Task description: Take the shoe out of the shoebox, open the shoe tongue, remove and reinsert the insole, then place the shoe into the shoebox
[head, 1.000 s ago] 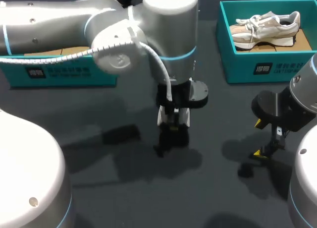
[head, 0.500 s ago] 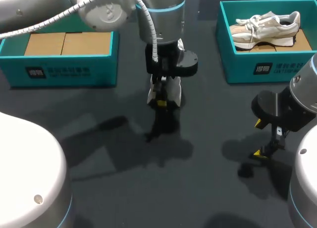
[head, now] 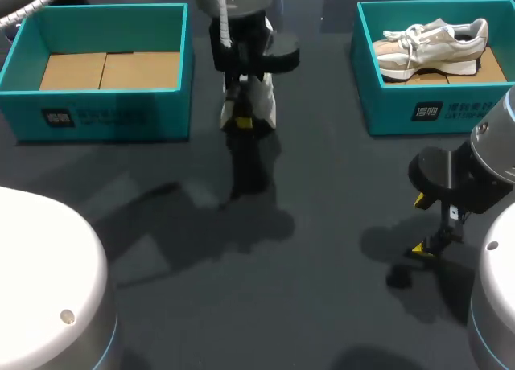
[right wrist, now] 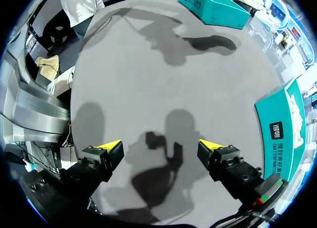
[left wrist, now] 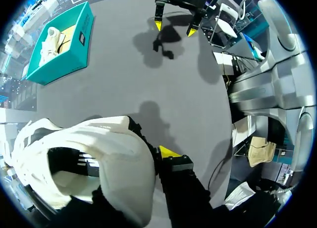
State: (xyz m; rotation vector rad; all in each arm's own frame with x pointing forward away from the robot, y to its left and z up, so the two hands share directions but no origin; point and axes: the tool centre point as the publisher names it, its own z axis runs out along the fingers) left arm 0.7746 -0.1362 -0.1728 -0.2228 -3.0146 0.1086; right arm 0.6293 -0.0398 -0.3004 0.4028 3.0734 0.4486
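Note:
A white shoe [head: 263, 103] hangs in the air between the two teal shoeboxes, and my left gripper [head: 244, 122] is shut on it. In the left wrist view the same shoe [left wrist: 99, 158] fills the space at the gripper [left wrist: 148, 156]. One yellow fingertip [left wrist: 168, 152] shows beside it and the other is hidden behind it. The left shoebox [head: 105, 113] shows only its cardboard floor. The right shoebox [head: 418, 104] holds a second pale shoe [head: 434, 42]. My right gripper [head: 419, 224] hovers open over the bare table at the right, nothing between its fingers [right wrist: 161, 146].
The dark grey tabletop [head: 265, 289] stretches between the boxes and the front edge. My arms' round white bases sit at the front left [head: 48, 289] and front right [head: 495, 306]. The right shoebox [right wrist: 282, 119] stands behind my right gripper.
My left arm has carried the white shoe away from the table's middle toward the back, uncovering the left shoebox. The right arm has not moved.

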